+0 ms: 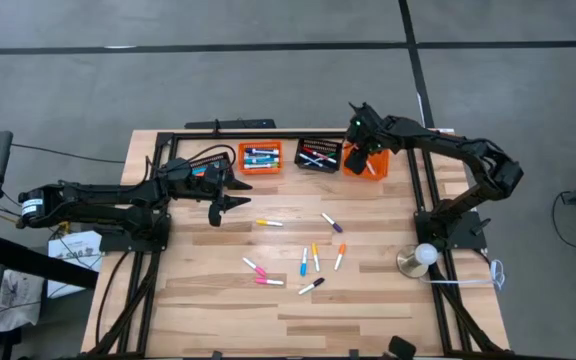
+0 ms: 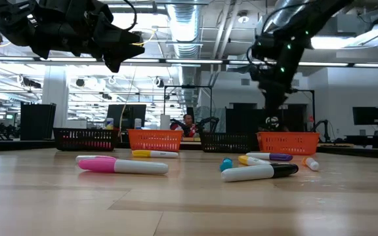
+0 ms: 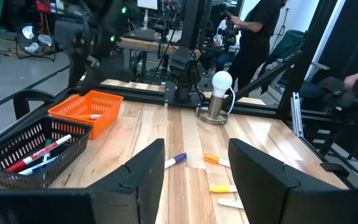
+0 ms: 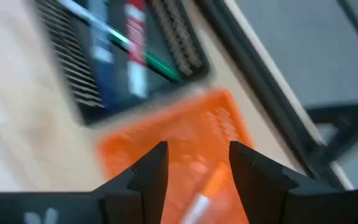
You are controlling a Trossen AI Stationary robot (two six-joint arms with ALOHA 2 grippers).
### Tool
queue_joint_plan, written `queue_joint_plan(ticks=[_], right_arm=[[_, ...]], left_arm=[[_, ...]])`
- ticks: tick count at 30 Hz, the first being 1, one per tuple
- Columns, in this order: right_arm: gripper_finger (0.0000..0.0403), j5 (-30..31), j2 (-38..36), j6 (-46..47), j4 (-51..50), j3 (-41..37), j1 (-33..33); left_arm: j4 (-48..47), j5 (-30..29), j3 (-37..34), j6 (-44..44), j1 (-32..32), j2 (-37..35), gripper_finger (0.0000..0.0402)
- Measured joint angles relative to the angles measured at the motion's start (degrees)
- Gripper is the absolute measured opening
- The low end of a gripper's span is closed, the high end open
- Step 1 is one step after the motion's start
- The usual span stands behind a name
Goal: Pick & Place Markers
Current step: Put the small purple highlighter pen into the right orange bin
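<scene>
Several markers lie loose on the wooden table, among them a yellow one (image 1: 268, 223), a purple one (image 1: 332, 222), a blue one (image 1: 303, 262) and a pink one (image 1: 268, 282). My right gripper (image 4: 197, 165) hangs open, pointing down over the far-right orange basket (image 1: 366, 163). An orange marker (image 4: 207, 186) lies in that basket, below the fingers. My left gripper (image 3: 194, 168) hovers level above the table's left half, open, with nothing between its fingers.
Along the far edge stand another orange basket (image 1: 260, 157) with markers and a black basket (image 1: 319, 155) with markers. A lamp with a round white bulb (image 1: 420, 258) stands at the right edge. A dark metal frame (image 1: 423, 180) borders the table. People show in the room behind.
</scene>
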Motion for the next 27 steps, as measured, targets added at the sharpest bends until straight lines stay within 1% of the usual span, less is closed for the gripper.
queue_joint_plan(ticks=[6, 11, 16, 23, 25, 27], right_arm=[[0.015, -11.14, -0.78, 0.02, -1.11, 3.7, 3.3], [0.0146, -21.52, -4.43, 0.34, -2.26, 3.84, 6.92], [0.0143, -27.0, -8.99, 8.27, -4.75, 3.84, 12.31], [0.0137, -26.44, -11.65, 18.71, -10.33, 3.84, 25.03], [0.0134, -23.71, -11.57, 21.86, -10.61, 3.84, 28.6], [0.0131, -19.22, -11.03, 24.88, -10.68, 3.84, 31.84]], left_arm=[[0.0, 0.0, -0.02, 0.01, 0.0, 0.0, 0.0177], [-0.02, 0.0, -0.02, 0.02, 0.0, 0.0, 0.0177], [-0.02, 0.0, -0.02, 0.02, 0.0, 0.0, 0.0177], [-0.02, 0.0, -0.02, 0.02, 0.0, 0.02, 0.0177], [-0.02, 0.01, -0.01, 0.02, 0.0, 0.0, 0.0177], [-0.02, 0.0, -0.02, 0.02, 0.0, 0.0, 0.0177]])
